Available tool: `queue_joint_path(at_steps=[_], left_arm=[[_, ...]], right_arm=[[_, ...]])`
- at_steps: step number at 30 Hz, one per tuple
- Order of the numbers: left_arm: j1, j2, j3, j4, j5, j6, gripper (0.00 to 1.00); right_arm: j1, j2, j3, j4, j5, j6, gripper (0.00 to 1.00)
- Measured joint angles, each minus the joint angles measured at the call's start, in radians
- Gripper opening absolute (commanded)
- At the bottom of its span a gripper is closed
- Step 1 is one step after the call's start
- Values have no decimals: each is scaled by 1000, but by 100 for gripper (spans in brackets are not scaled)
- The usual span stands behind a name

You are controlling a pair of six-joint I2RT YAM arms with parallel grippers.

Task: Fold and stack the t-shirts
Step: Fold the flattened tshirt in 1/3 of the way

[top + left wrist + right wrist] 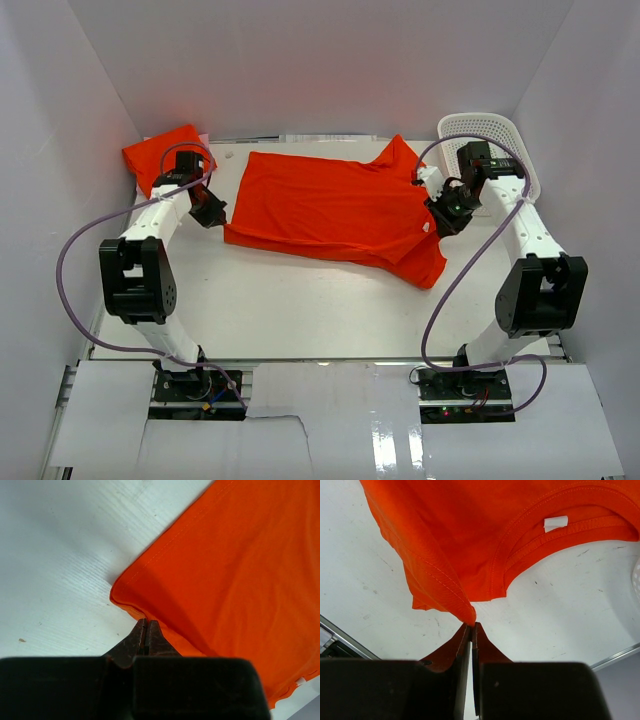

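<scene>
One orange-red t-shirt (335,210) lies spread across the middle of the table. A second t-shirt (160,155) lies folded at the back left corner. My left gripper (212,212) is at the spread shirt's near left hem corner. In the left wrist view its jaws (146,621) are shut on the hem edge of the shirt (230,570), and the corner is slightly lifted. My right gripper (437,218) is at the shirt's right end. Its jaws (471,625) are shut on a pinch of fabric (460,535) drawn to a point beside the collar, where a white label (555,523) shows.
A white mesh basket (495,140) stands at the back right, just behind my right arm. White walls close in the table on the left, back and right. The table's metal front edge (330,360) runs just ahead of the arm bases.
</scene>
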Motion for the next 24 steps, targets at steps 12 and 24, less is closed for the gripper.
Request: queue_joint_path(at_steps=[12,24], left_arm=[[0,76,106,-36,1,1,0],[0,172,260,-82,5,12,0]], right_arm=[[-12,32,33,3,-2,-7,8],[-15,100,100,6,-2,-11,8]])
